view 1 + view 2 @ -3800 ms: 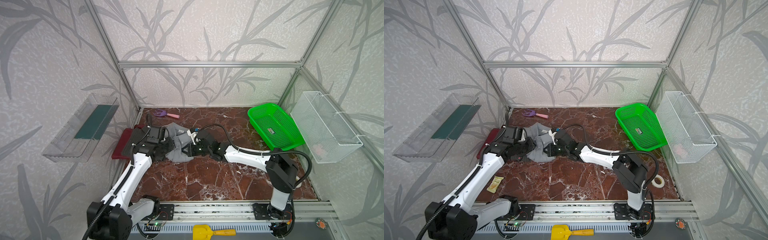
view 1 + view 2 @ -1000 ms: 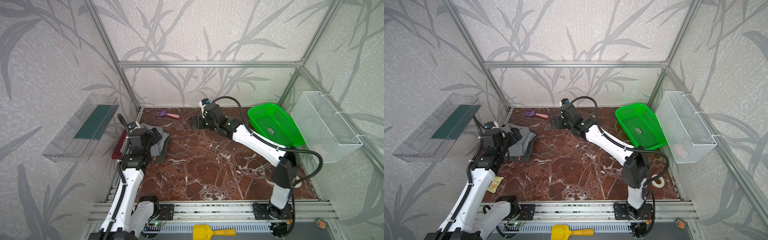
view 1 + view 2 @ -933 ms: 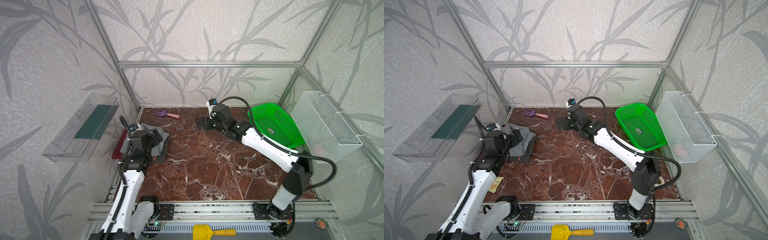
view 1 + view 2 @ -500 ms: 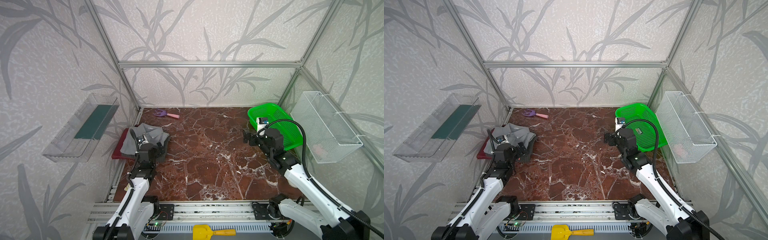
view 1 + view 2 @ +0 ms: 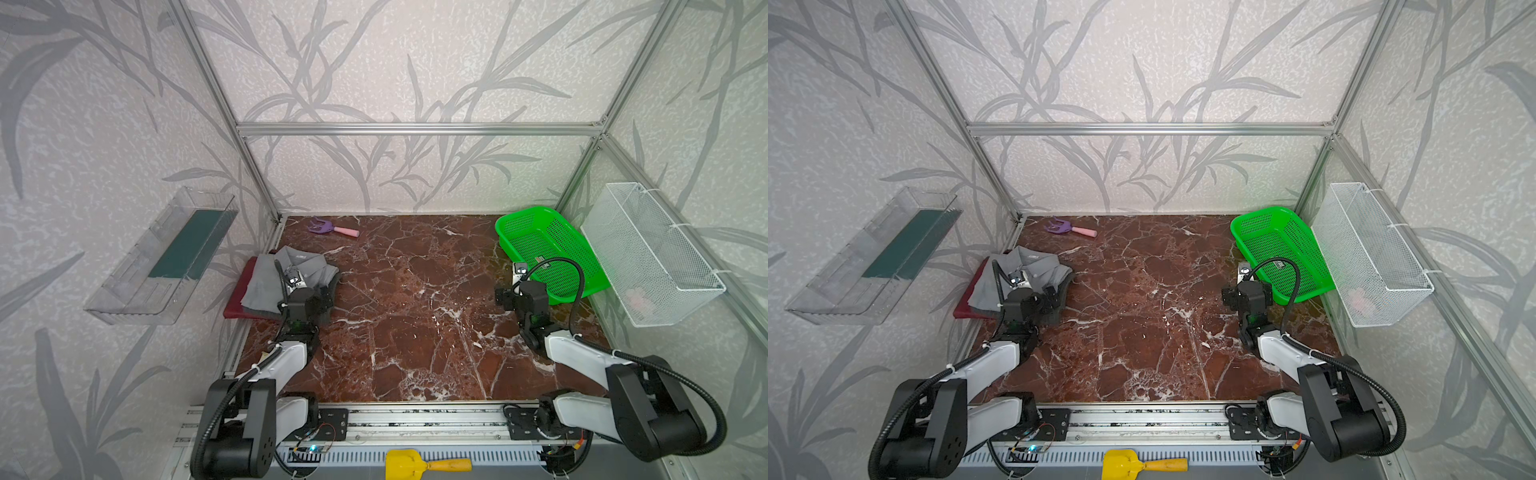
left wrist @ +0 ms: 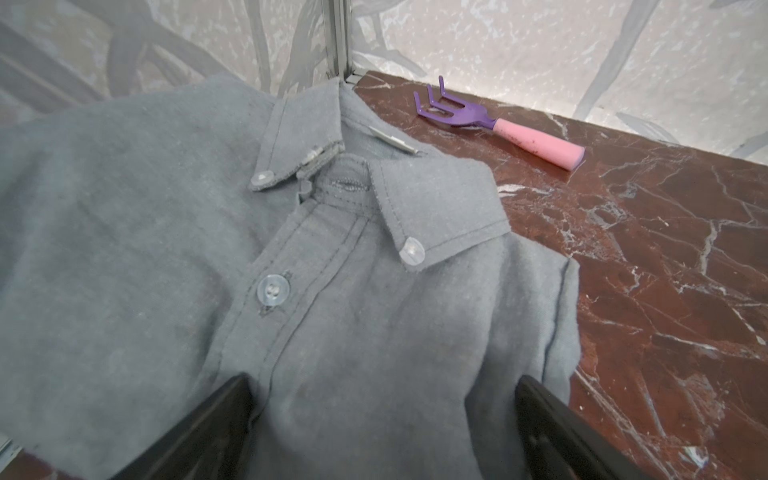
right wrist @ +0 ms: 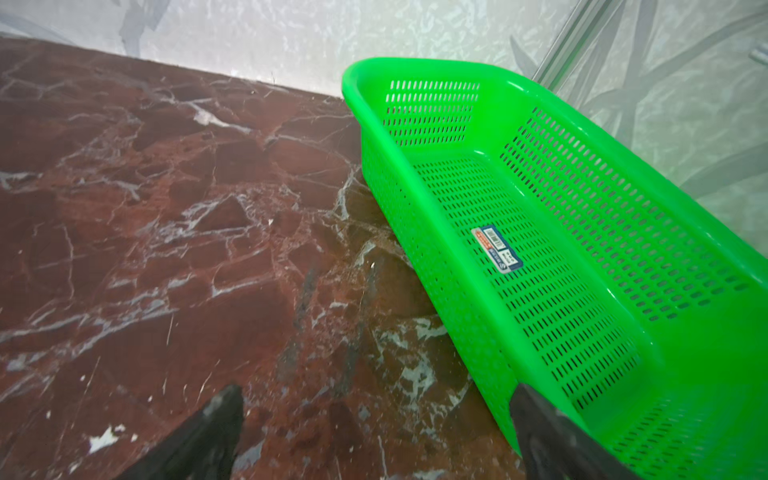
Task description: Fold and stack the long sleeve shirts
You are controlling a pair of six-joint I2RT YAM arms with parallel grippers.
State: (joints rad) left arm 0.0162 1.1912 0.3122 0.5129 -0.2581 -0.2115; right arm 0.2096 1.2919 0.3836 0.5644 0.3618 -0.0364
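Note:
A light grey collared shirt [image 5: 266,276] [image 6: 291,257] lies folded on top of a stack by the left wall. Under it a maroon shirt [image 5: 236,300] [image 5: 963,309] shows along the left edge, and a darker grey layer [image 5: 335,283] shows along the right edge. My left gripper [image 5: 314,297] [image 5: 1043,300] [image 6: 382,386] hovers over the near end of the stack, open, with only shirt cloth in view between its fingers. My right gripper [image 5: 518,291] [image 5: 1246,297] [image 7: 374,395] stands open and empty over the floor, beside the green basket.
The green mesh basket [image 5: 502,233] [image 7: 415,66] sits at the back right, with a white wire basket [image 5: 652,253] on the right wall. A purple rake with a pink handle [image 5: 332,228] [image 6: 498,122] lies at the back left. A clear tray [image 5: 162,257] hangs on the left wall.
Both arms have drawn back toward the front. The right gripper swung from the back middle to beside the green basket. The left gripper pulled back to the near end of the stack. Both stayed open.

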